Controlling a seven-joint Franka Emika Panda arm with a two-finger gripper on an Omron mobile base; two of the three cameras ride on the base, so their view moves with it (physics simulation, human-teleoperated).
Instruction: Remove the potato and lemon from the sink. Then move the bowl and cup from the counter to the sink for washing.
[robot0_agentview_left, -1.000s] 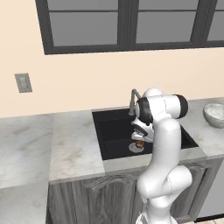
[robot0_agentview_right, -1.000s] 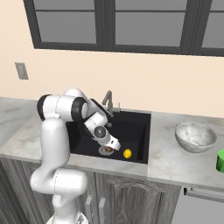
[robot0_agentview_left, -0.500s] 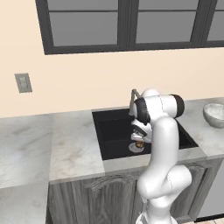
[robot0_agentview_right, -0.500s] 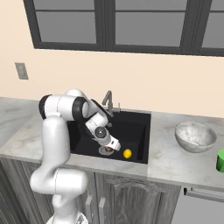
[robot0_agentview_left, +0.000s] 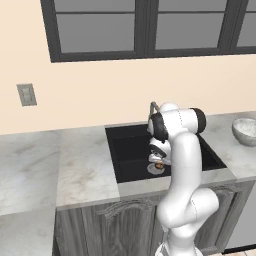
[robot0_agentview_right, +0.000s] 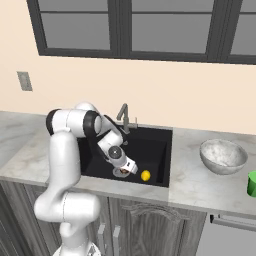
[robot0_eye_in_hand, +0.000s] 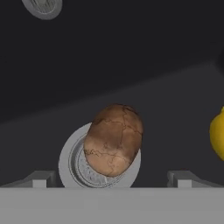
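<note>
Here the potato (robot0_eye_in_hand: 113, 140) lies on the round grey drain (robot0_eye_in_hand: 74, 168) at the floor of the sink (robot0_agentview_right: 155, 145), partly covering it. In the hand view it sits centred between my two fingertips (robot0_eye_in_hand: 39, 178), which stand wide apart on either side of it with clear gaps, touching nothing. My gripper (robot0_agentview_right: 124, 170) is open and empty, held low inside the basin directly over the potato (robot0_agentview_right: 121, 173).

The lemon (robot0_agentview_right: 145, 175) rests on the sink floor just beside the potato, toward the basin's right wall; in the hand view it shows at the right edge (robot0_eye_in_hand: 218, 138).

The faucet (robot0_agentview_right: 124, 116) stands at the sink's back rim. On the desk (robot0_agentview_right: 195, 175) to the right of the sink sits the bowl (robot0_agentview_right: 223, 156), and further right, at the picture's edge, the cup (robot0_agentview_right: 252, 184).
</note>
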